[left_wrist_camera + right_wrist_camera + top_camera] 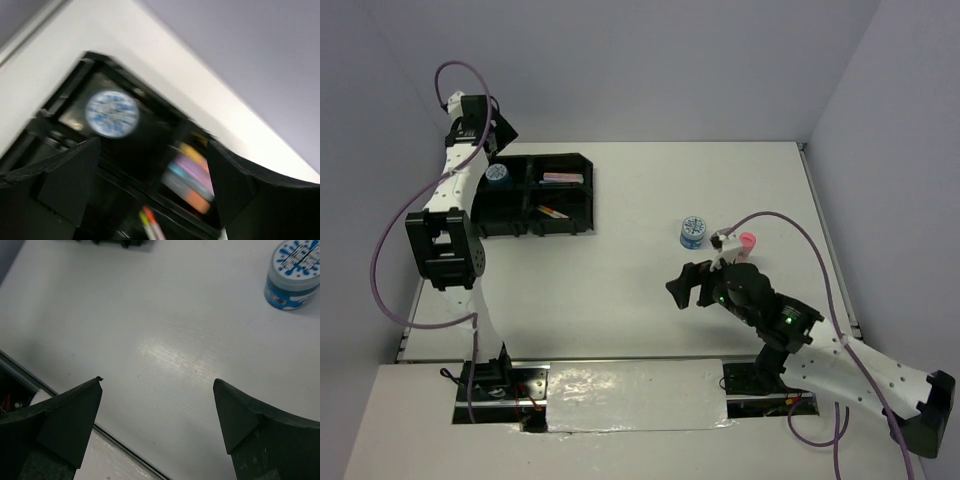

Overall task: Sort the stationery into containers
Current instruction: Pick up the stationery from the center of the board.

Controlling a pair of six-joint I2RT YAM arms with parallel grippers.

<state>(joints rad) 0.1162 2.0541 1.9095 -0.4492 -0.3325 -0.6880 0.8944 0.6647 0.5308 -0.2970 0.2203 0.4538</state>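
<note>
Beneath left gripper [154,142], tub [112,113] in tray [588,200]; 2nd tub [295,275] beyond right gripper [157,380]; jaws wide, empty.

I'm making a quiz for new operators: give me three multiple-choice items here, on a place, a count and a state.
1. Where is the blue tub that is outside the tray?
A. on the table, near the pink-capped bottle
B. on the tray's rim
C. at the left arm's base
2. How many blue tubs show from above?
A. one
B. two
C. four
3. How is the right gripper?
A. shut on a marker
B. shut on a tub
C. open, empty

1 A, it stands on bare table by the bottle.
2 B, one on the table, a second tub in a tray compartment.
3 C, its fingers stand apart with only table between.
</note>
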